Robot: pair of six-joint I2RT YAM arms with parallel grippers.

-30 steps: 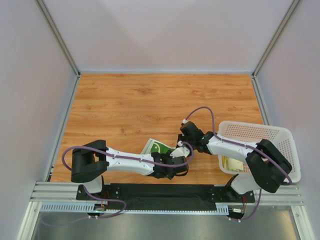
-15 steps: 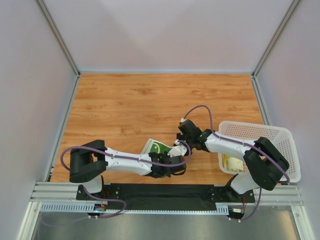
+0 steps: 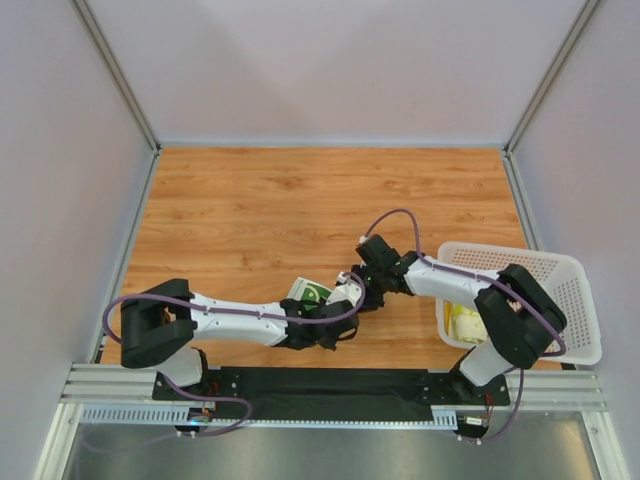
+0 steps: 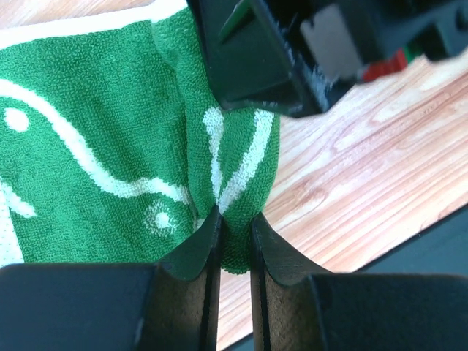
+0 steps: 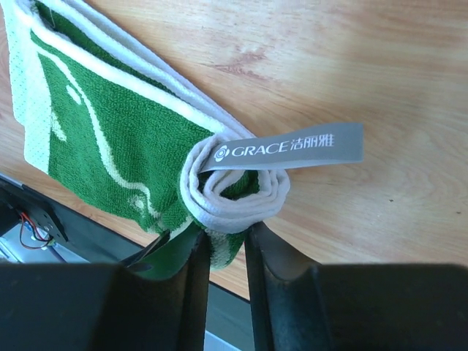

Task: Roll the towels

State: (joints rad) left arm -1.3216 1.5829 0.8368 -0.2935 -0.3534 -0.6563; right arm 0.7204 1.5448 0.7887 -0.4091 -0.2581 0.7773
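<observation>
Top external view: my two arms meet near the front middle of the table [image 3: 300, 200], over the dark green towel [image 3: 313, 291]. It lies partly rolled just left of my right gripper [image 3: 354, 293] and just beyond my left gripper [image 3: 335, 326]. The pale yellow towel [image 3: 462, 322] sits in the white basket [image 3: 575, 275] off to my right, well apart from both.

Left wrist view: my left fingers [image 4: 196, 252] are nearly closed, pinching a raised fold at the green cloth's edge, beside bare wood. The right gripper's dark body hangs close above.

Right wrist view: my right jaws are narrowed onto the coiled end of the cloth, where a grey label [image 5: 289, 150] sticks out. The unrolled length runs away from that coil toward my left arm. I judge the roll has to travel that way, with the right gripper carrying the core.
</observation>
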